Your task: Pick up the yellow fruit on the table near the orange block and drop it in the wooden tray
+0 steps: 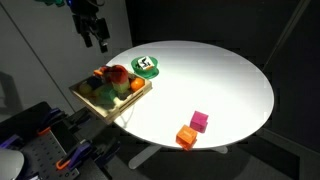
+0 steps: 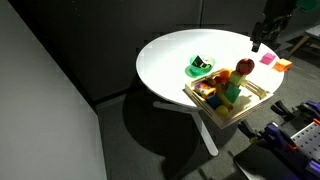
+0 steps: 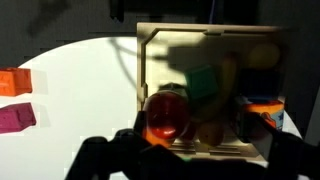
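Note:
The wooden tray [image 1: 84,97] sits at the table's edge and also shows in an exterior view [image 2: 243,110] and the wrist view [image 3: 145,60]. It holds several toy foods: a red fruit [image 3: 167,113], a green piece [image 3: 205,82] and a yellowish fruit [image 3: 213,128]. The orange block [image 1: 185,137] lies on the white table beside a pink block [image 1: 199,121], with no fruit next to them. My gripper [image 1: 97,40] hangs above the tray, open and empty, fingers spread wide in the wrist view [image 3: 190,165].
A green dish [image 1: 147,66] with a dark object lies on the round white table [image 1: 215,80] behind the tray. The blocks show in the wrist view at the left [image 3: 12,82]. Dark equipment stands below the tray's edge.

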You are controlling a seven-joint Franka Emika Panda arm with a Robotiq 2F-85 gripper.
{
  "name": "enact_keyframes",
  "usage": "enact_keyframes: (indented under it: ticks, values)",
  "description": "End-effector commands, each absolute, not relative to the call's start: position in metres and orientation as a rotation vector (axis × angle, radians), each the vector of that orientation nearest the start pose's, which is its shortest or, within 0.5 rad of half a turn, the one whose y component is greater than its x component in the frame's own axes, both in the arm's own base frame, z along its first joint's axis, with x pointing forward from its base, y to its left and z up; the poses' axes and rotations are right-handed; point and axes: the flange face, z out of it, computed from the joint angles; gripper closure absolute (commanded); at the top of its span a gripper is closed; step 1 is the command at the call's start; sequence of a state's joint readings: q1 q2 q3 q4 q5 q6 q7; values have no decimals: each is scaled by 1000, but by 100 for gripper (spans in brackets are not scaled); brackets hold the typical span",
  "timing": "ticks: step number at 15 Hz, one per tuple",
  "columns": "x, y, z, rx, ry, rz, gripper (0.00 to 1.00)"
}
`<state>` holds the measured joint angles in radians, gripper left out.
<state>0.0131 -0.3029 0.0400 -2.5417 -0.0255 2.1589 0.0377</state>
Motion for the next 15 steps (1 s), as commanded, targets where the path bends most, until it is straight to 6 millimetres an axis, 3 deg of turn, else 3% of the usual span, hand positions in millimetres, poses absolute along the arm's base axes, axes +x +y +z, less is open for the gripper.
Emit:
enact_keyframes:
  ticks: [1, 9, 15]
  values:
    - [408, 15, 385, -3189, -13, 118, 0]
    - [405, 16, 396, -3184, -19, 72, 0]
    - [411, 19, 389, -3175, -35, 83, 0]
